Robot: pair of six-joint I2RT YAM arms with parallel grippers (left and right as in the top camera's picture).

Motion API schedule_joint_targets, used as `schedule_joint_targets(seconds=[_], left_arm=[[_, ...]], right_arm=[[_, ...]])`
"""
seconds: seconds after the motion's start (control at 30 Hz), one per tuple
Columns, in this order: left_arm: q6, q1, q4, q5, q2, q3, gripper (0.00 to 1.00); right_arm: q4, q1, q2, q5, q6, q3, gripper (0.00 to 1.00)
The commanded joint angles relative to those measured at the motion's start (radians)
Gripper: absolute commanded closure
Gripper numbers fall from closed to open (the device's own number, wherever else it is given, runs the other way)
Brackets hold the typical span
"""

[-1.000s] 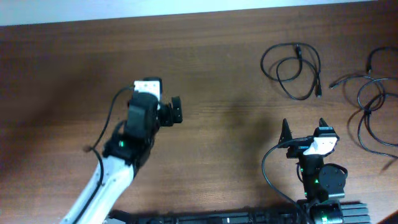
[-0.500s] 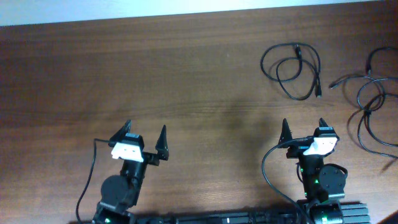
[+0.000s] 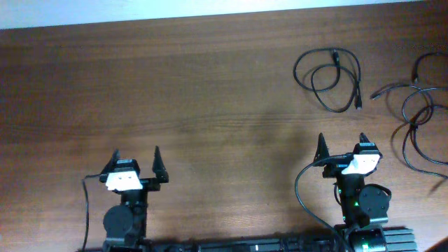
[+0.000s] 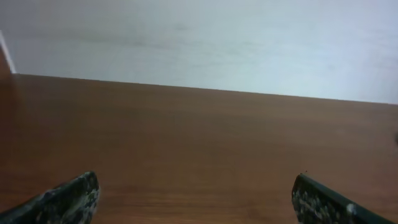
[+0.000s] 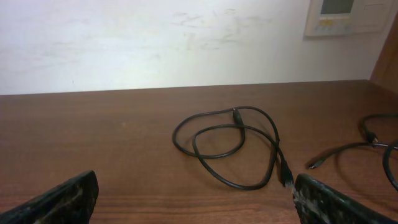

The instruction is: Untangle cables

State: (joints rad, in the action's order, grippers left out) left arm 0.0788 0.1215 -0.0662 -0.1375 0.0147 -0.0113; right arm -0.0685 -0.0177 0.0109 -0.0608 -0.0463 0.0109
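Near edge, left hand (image 3: 136,151): fingers spread wide, holding nothing; a second ago it reached over the middle of the surface (image 3: 210,84), now it is drawn back.
Right hand (image 3: 341,137): fingers apart, holding nothing, unmoved.
Looped cable (image 3: 336,52): flat on the surface ahead of the right hand, well apart, unchanged.
Cable tangle (image 3: 413,122): ahead and rightward of it, same place.

The table (image 3: 210,84) is seen in reddish-brown, streaked with wood grain, and an off-white wall (image 5: 155,37) is shown ahead of the right gripper (image 3: 341,138). The looped cable (image 3: 358,94) ahead of that gripper and the cable tangle (image 3: 413,124) to its right are rendered black. Black fingers and a white body are borne by it and by the left gripper (image 3: 136,152).
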Motion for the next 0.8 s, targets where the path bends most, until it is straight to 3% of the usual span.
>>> schedule_joint_targets(seconds=[0.0,0.17,0.77], left_arm=[[-0.021,-0.074,-0.007,0.012,-0.01,0.003,0.01],[-0.103,-0.103,-0.019,0.097,-0.01,0.002,0.01],[-0.102,-0.103,-0.017,0.097,-0.01,0.002,0.01]], right_arm=[[-0.007,-0.003,-0.006,-0.015,0.0,-0.005,0.01],[-0.007,-0.003,-0.006,-0.015,0.0,-0.005,0.01],[-0.007,-0.003,-0.006,-0.015,0.0,-0.005,0.01]])
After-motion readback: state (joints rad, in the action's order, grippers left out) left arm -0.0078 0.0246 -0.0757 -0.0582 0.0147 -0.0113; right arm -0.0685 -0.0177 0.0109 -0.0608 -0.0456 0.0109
